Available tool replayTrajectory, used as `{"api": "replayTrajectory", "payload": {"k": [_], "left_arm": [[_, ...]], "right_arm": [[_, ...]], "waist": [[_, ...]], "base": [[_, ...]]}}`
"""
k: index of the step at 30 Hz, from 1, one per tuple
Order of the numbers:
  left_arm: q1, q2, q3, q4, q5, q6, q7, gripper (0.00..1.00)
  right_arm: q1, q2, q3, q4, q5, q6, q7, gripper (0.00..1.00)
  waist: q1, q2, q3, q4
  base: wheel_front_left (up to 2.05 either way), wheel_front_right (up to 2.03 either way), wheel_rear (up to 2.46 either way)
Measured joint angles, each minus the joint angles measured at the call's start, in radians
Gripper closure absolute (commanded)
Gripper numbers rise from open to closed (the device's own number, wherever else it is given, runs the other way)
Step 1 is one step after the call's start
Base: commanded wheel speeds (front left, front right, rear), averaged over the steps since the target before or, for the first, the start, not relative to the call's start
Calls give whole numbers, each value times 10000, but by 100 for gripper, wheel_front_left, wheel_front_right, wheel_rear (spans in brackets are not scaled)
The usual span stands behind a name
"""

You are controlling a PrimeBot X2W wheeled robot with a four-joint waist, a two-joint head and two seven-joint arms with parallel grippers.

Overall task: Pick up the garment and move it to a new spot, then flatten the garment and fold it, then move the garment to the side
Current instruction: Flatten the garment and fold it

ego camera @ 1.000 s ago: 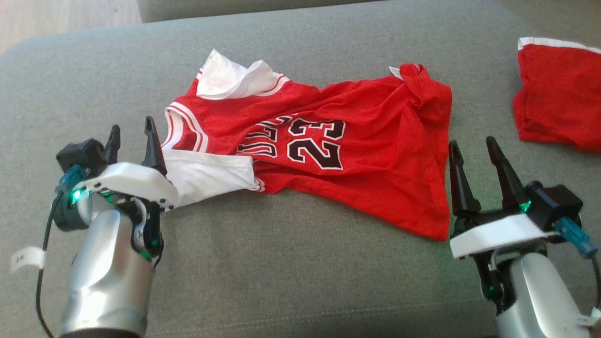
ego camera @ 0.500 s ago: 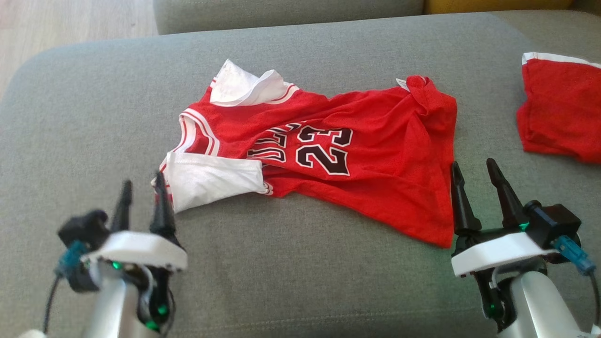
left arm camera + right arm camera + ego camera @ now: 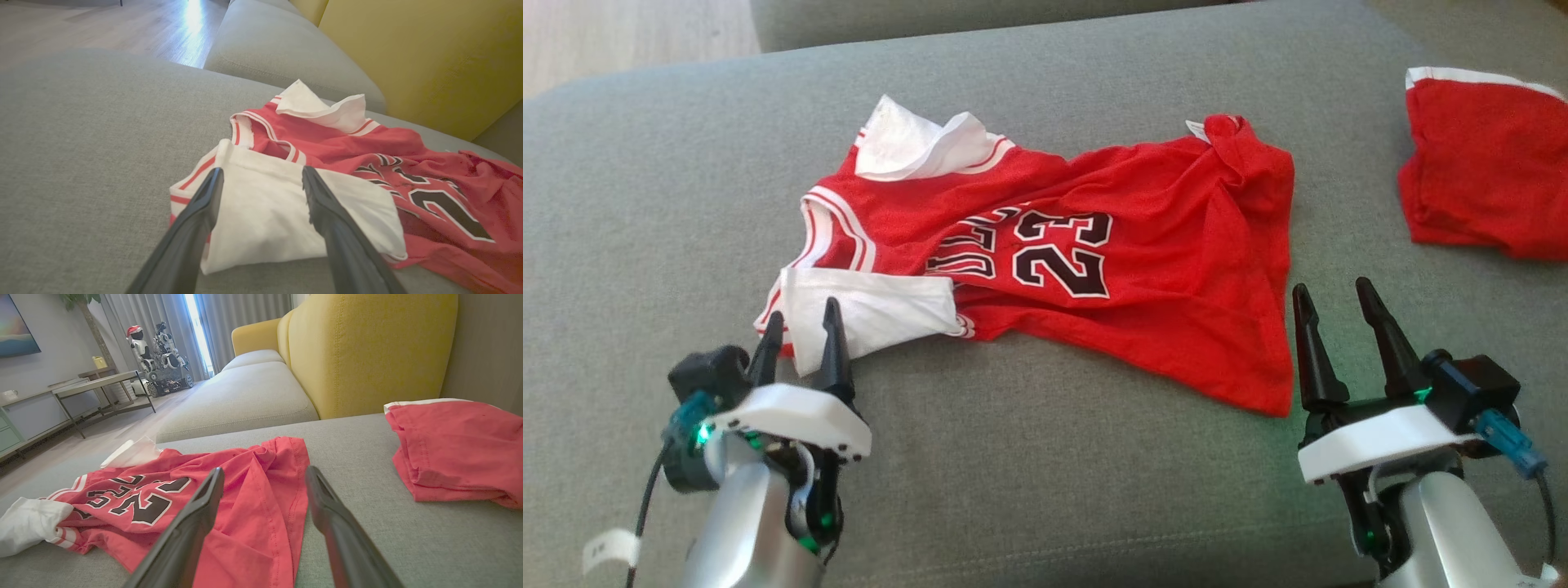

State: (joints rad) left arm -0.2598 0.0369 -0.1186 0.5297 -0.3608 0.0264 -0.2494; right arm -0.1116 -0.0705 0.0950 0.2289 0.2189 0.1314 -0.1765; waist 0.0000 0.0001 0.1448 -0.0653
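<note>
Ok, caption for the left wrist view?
Open left gripper poised at the white flap of the red jersey on grey sofa.

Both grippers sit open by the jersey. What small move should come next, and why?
Probably ease the left gripper forward and close on the white sleeve: it lies between that gripper's open fingers, the jersey is crumpled and unheld on the cushion, and the right gripper stands open by the hem.

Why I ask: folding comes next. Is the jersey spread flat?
Rumpled: the jersey has white flaps turned over and a bunched hem corner.
</note>
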Motion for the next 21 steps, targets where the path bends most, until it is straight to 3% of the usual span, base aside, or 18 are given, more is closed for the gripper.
{"api": "replayTrajectory", "payload": {"k": [7,21], "left_arm": [[-1111,293,94,1480,71,178,0,0],[-2115,460,255,2686,75,161,0,0]], "right_arm": [[-25,0,25,65,13,0,-54,0],[-253,0,-6,109,13,0,-96,0]], "waist": [[0,0,156,-171],[0,0,438,-273]], "base": [[0,0,0],[0,0,0]]}}
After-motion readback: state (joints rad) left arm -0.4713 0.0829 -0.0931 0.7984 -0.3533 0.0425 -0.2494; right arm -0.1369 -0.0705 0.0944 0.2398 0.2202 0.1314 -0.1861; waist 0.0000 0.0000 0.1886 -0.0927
